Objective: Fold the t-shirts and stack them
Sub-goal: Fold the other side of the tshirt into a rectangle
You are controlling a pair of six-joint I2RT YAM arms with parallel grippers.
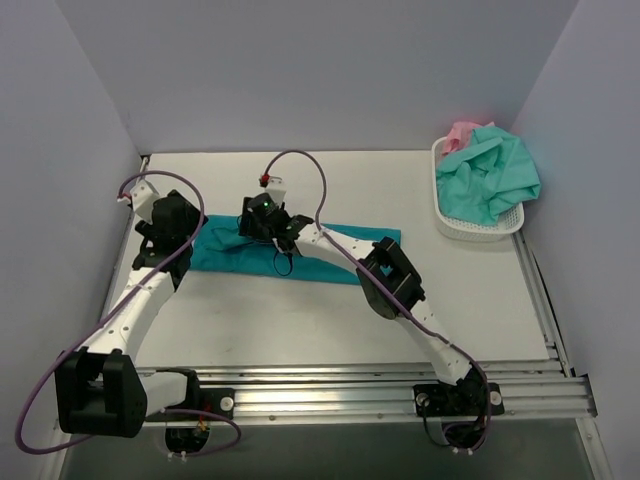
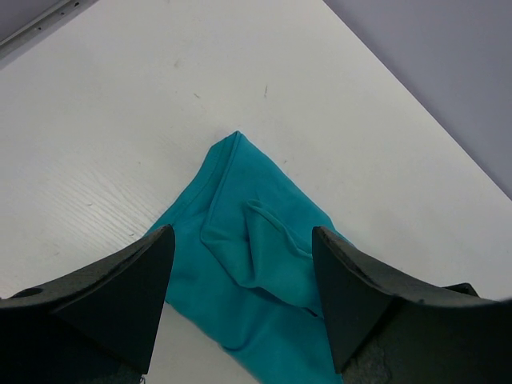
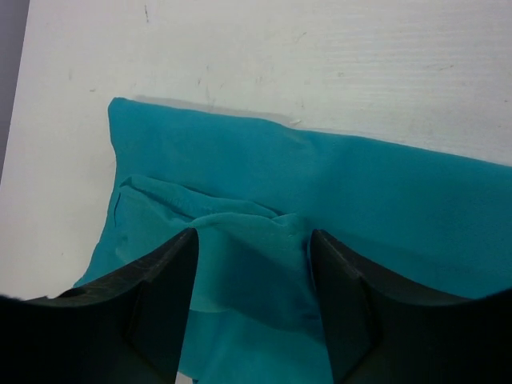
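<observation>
**Inspector:** Where the right gripper (image 3: 252, 240) stands, what is its state?

**Assistant:** Its jaws are part way apart and down at the teal-blue t-shirt (image 3: 376, 184). A raised fold of cloth sits between the fingers (image 3: 156, 296). I cannot tell whether the fold is pinched.

**Inspector:** And the left gripper (image 2: 240, 268)?

**Assistant:** Its jaws are wide apart with nothing held. It hangs over the shirt's end, and a pointed corner of the cloth lies just past its fingertips.

**Inspector:** How does the shirt lie?

**Assistant:** It is a flat, long strip on the table (image 1: 300, 330). It runs from under the left gripper, past the right gripper and on to that gripper's right.

**Inspector:** Anything further out?

**Assistant:** A white basket (image 1: 480, 230) stands well apart, far to the right of both grippers. It holds a mint-green t-shirt (image 1: 490, 175), which spills over the rim. A pink t-shirt (image 1: 462, 132) shows behind that one.
</observation>
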